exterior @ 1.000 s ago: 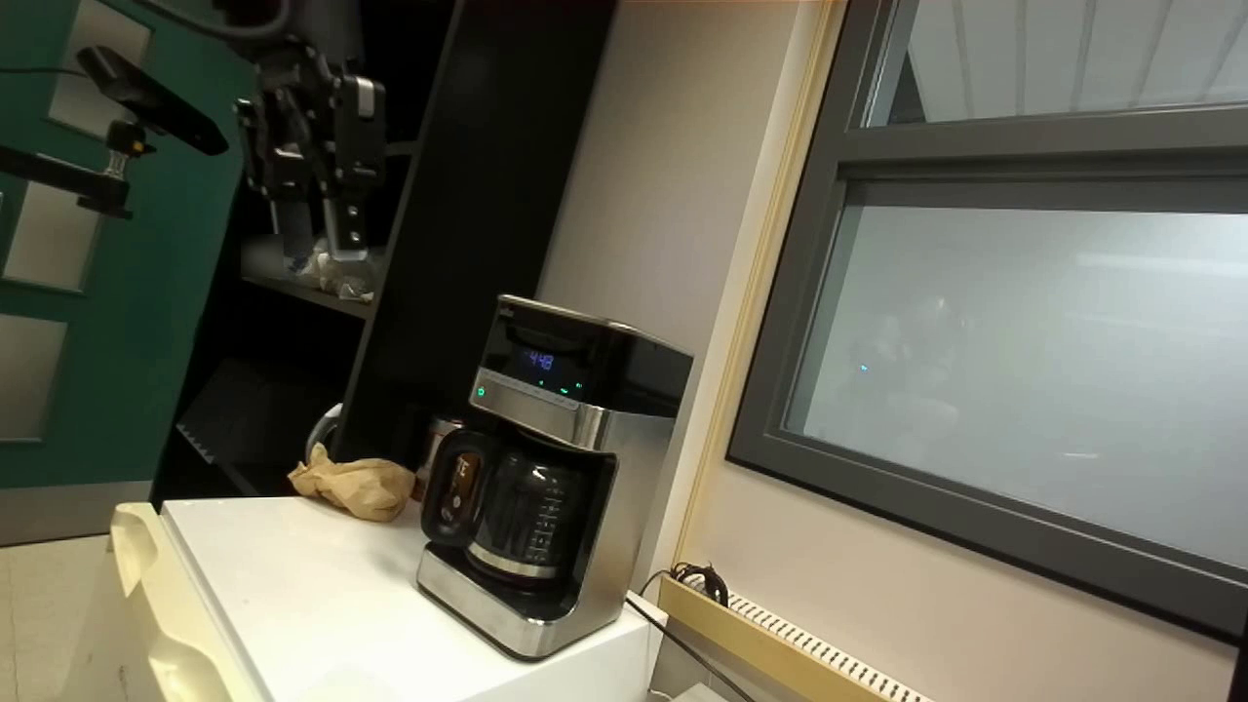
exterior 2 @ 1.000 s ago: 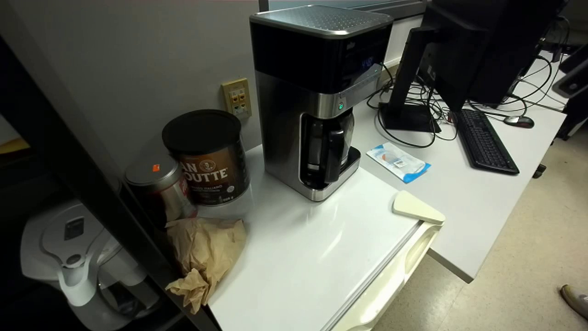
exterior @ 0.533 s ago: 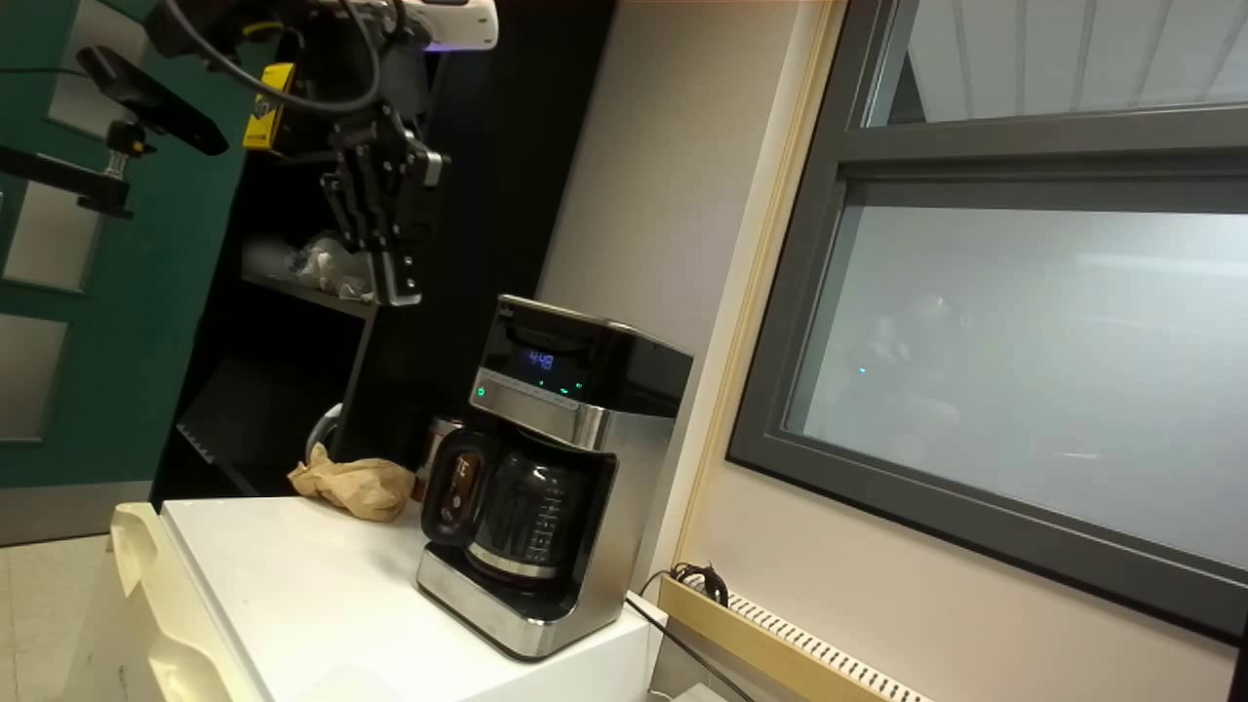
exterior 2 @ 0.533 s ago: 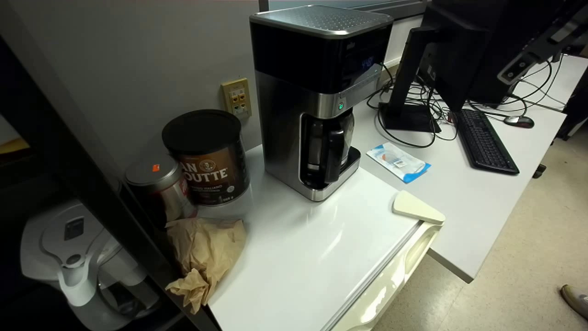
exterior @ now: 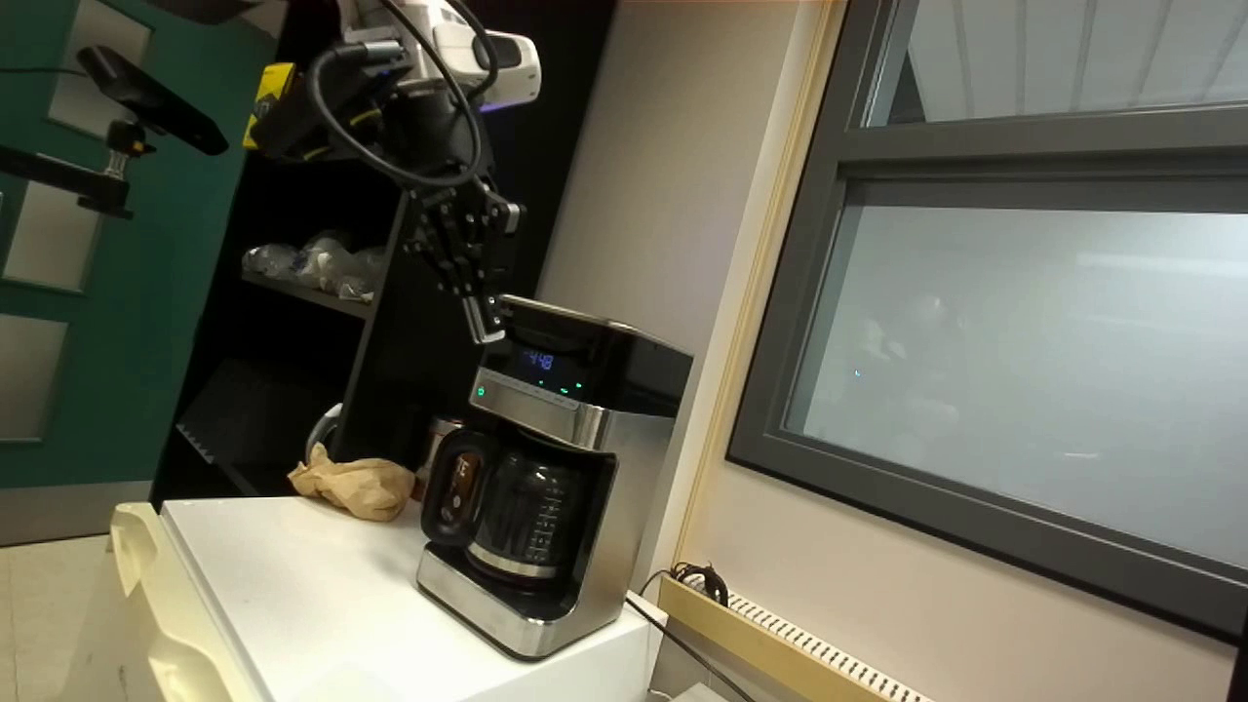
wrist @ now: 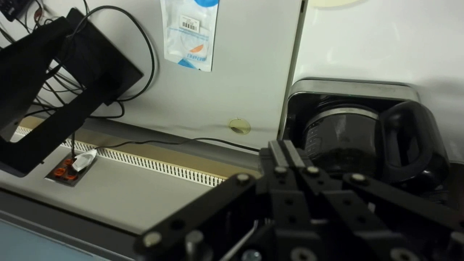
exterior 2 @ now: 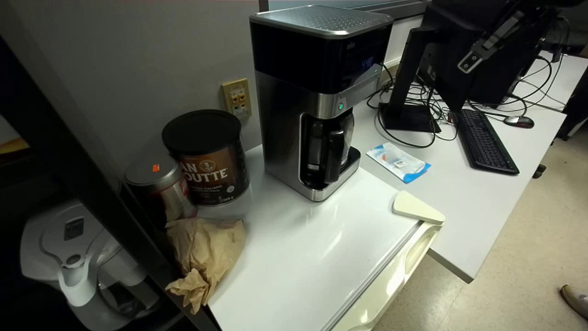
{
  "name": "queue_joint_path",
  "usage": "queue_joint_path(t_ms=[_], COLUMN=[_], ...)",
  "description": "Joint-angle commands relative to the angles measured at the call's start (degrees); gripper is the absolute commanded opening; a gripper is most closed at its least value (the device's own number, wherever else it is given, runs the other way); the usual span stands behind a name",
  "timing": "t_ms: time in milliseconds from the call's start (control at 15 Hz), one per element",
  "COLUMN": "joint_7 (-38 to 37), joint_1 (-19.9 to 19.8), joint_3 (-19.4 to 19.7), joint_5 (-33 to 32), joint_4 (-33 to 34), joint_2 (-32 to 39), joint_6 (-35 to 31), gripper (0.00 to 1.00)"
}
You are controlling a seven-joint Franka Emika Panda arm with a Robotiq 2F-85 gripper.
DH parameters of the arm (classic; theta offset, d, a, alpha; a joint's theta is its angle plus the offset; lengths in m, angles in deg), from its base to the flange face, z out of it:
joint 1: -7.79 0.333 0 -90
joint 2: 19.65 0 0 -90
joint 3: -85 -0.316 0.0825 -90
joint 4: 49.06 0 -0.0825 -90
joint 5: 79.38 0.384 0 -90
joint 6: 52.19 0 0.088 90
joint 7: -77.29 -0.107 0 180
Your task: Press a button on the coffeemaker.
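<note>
The black and silver coffeemaker stands upright on a white cabinet in both exterior views. Its dark panel shows a blue clock, with small green lights under it and a green-lit round button on the silver strip. A glass carafe with black handle sits inside. In an exterior view my gripper points down and overlaps the panel's upper corner. From the other angle, the gripper hangs in the air, apart from the machine's front. Its fingers are together with nothing between them in the wrist view; the panel is hidden there.
Behind the coffeemaker stand a coffee tin and a crumpled brown paper bag. A monitor stand, cables, a keyboard and a blue-white packet occupy the adjoining desk. A black shelf upright rises nearby.
My gripper has come down and across towards the coffeemaker's front panel, and its fingers have come together. In an exterior view it has entered from the right edge. The coffeemaker has not moved.
</note>
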Motion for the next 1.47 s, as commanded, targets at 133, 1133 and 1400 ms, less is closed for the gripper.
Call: queue_joint_path(t_ms=[133,1133,1400], joint_7=[-6.5,-5.2,-4.3], joint_1=[4.0,5.9,6.3], joint_3=[3.6,5.7,5.9], joint_5=[-7.1,-4.2,-3.1], joint_4=[8.5,22.1,24.0], joint_2=[8.1,20.9,22.8], joint_6=[-0.1,-3.3,-4.3], gripper=[0.01,0.03,0.03])
